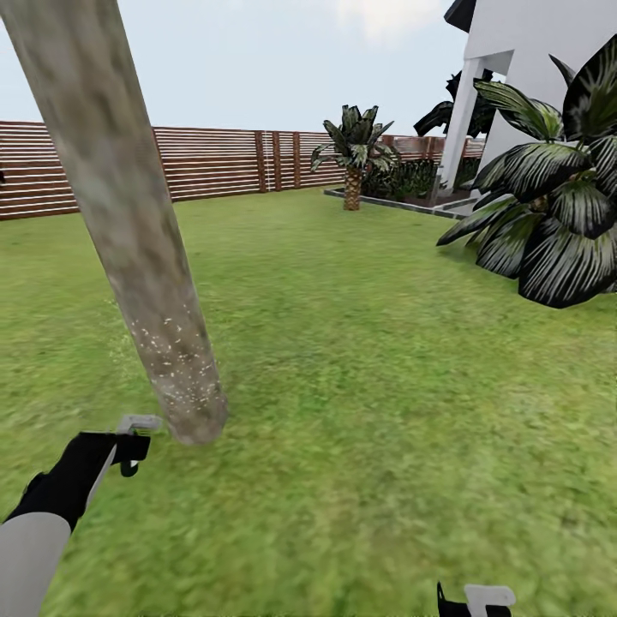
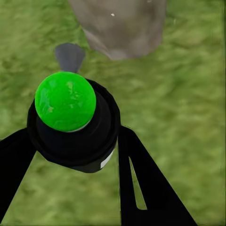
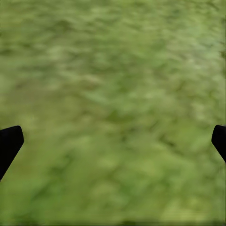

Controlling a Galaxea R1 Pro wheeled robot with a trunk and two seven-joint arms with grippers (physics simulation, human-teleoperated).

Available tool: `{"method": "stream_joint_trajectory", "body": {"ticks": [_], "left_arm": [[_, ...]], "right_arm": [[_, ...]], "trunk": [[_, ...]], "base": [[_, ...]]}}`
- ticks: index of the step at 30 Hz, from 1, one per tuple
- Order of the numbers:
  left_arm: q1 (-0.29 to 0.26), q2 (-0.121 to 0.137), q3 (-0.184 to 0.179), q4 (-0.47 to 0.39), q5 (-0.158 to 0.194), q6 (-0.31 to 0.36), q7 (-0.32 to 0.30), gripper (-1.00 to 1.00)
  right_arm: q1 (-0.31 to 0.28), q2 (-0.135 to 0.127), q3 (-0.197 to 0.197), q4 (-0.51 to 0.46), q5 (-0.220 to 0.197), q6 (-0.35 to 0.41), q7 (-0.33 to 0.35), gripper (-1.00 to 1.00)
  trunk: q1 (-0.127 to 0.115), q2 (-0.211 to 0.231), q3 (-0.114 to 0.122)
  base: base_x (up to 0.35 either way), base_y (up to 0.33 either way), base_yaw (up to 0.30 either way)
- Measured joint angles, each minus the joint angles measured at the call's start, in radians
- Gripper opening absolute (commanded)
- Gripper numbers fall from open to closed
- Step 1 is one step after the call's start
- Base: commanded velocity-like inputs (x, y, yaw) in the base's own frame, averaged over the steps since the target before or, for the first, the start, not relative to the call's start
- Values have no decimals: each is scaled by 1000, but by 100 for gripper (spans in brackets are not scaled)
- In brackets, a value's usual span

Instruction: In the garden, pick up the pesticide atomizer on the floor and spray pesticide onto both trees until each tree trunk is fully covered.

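A thick mottled grey-tan tree trunk (image 1: 128, 223) leans through the left of the head view, with white pesticide specks (image 1: 184, 377) dotted over its lowest part. Just left of the trunk's base, my left gripper (image 1: 128, 447) is shut on the pesticide atomizer (image 2: 70, 122). The atomizer has a black body and a bright green round top. Its grey nozzle (image 2: 69, 56) points toward the trunk base (image 2: 122, 26), and black fingers (image 2: 150, 188) flank it. My right gripper (image 1: 476, 600) sits at the lower edge over grass, open (image 3: 113, 141), with nothing between its tips.
Green lawn (image 1: 360, 386) spreads all around. A brown slatted fence (image 1: 223, 163) closes the back. A small scaly palm (image 1: 353, 163) stands at the far middle, a large dark-leaved palm (image 1: 548, 223) at the right, and a white building (image 1: 523, 68) behind it.
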Motion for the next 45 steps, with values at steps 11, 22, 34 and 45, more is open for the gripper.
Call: {"method": "stream_joint_trajectory", "body": {"ticks": [11, 22, 34, 45], "left_arm": [[6, -2, -14, 104, -3, -281, -196, -100], [3, 0, -325, 95, -134, -449, -623, -100], [61, -33, -386, 97, -165, -457, -652, -100], [61, -174, -706, 97, -355, -439, -687, -100]], "right_arm": [[-1, 2, 2, -102, 56, 4, 6, 100], [-84, 12, -1, -429, 410, 250, 627, 100], [-97, 69, 2, -471, 419, 294, 716, 100], [-137, 103, 41, -520, 459, 294, 999, -100]], "trunk": [[0, 0, 0], [0, 0, 0], [0, 0, 0], [0, 0, 0]], "base": [[-254, 93, 0], [-226, 72, 0], [-1, 0, 0], [0, 0, 0]]}}
